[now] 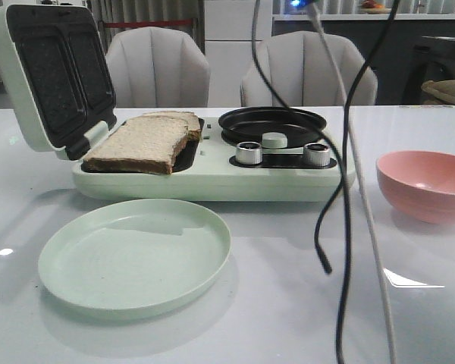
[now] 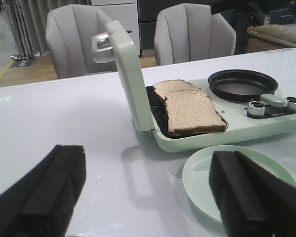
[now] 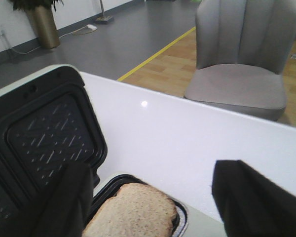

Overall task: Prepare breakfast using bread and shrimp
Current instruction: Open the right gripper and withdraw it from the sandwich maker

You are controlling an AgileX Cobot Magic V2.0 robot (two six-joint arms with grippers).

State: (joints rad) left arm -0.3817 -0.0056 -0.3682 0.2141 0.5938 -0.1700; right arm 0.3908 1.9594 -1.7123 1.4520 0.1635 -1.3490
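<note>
Two bread slices (image 1: 148, 139) overlapping, one plate (image 1: 134, 254), one bowl (image 1: 425, 184)

Quick count: two bread slices (image 1: 140, 141) in one sandwich maker (image 1: 212, 178), one green plate (image 1: 135, 254), one pink bowl (image 1: 425, 184), two chairs (image 1: 158, 68), two knobs (image 1: 249, 153).

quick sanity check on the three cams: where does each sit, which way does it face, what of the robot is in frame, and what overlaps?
Front view: sits behind the table, faces forward over the green plate, sandwich maker and pink bowl; only hanging cables show.
Left wrist view: low over the table, faces the sandwich maker's open side; both open fingers show.
Right wrist view: over the sandwich maker, faces its open lid and a chair; open fingers show.
Shared: all three see the bread.
</note>
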